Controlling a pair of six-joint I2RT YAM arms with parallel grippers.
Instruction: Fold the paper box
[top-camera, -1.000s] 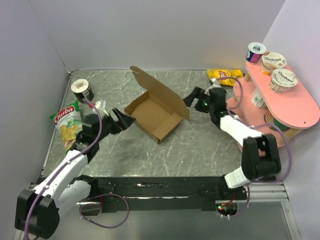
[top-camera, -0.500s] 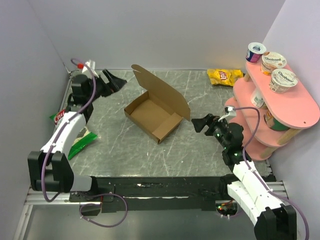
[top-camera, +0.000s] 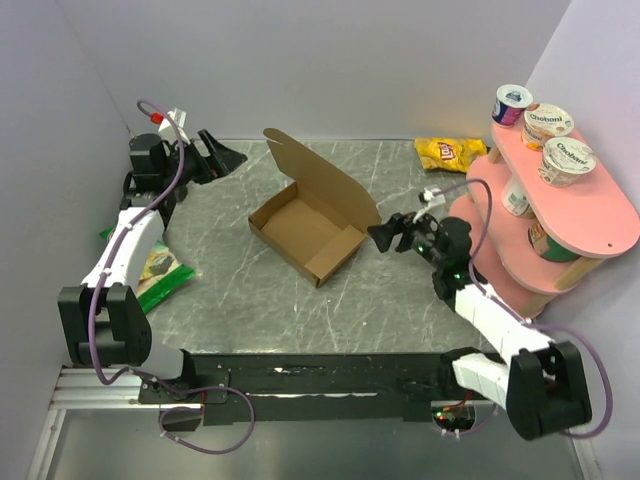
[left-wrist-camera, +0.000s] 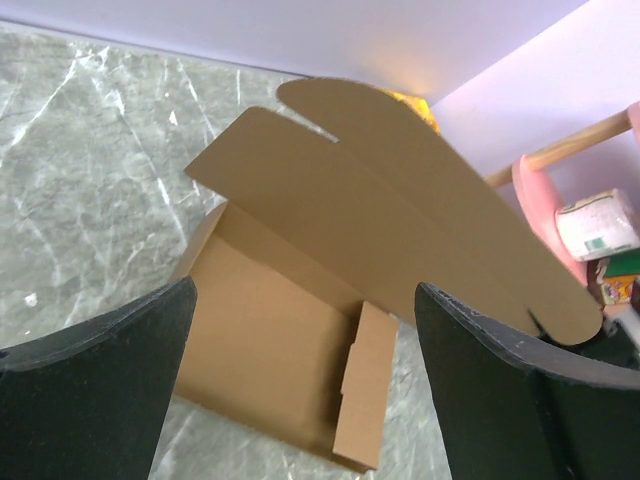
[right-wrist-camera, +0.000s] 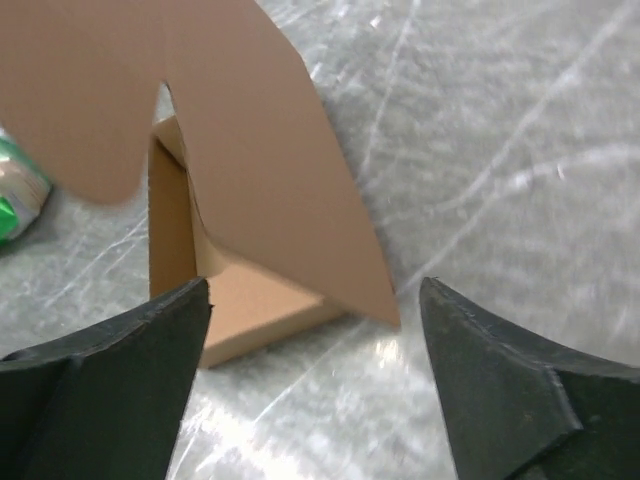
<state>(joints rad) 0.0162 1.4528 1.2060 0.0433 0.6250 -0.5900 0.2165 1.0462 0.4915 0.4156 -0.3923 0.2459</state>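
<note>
The paper box (top-camera: 305, 228) is a brown cardboard tray in the middle of the table, its lid (top-camera: 322, 183) standing up along the far side. My left gripper (top-camera: 226, 157) hovers open near the back left corner, apart from the box; its wrist view looks down into the tray (left-wrist-camera: 270, 330) with the lid (left-wrist-camera: 400, 215) behind it. My right gripper (top-camera: 384, 236) is open just right of the lid's near right corner. In the right wrist view the lid (right-wrist-camera: 250, 140) and tray corner (right-wrist-camera: 255, 305) lie ahead of the gripper (right-wrist-camera: 318, 290), with nothing between the fingers.
A green chips bag (top-camera: 155, 275) lies by the left wall under the left arm. A yellow chips bag (top-camera: 450, 152) lies at the back right. A pink three-level shelf (top-camera: 590, 205) with yogurt cups (top-camera: 547, 122) fills the right side. White walls close three sides.
The left gripper pulled away from the box's left side to the back left corner. The right gripper left the spot behind the lid, swung nearer, then closed in on the lid's right corner.
</note>
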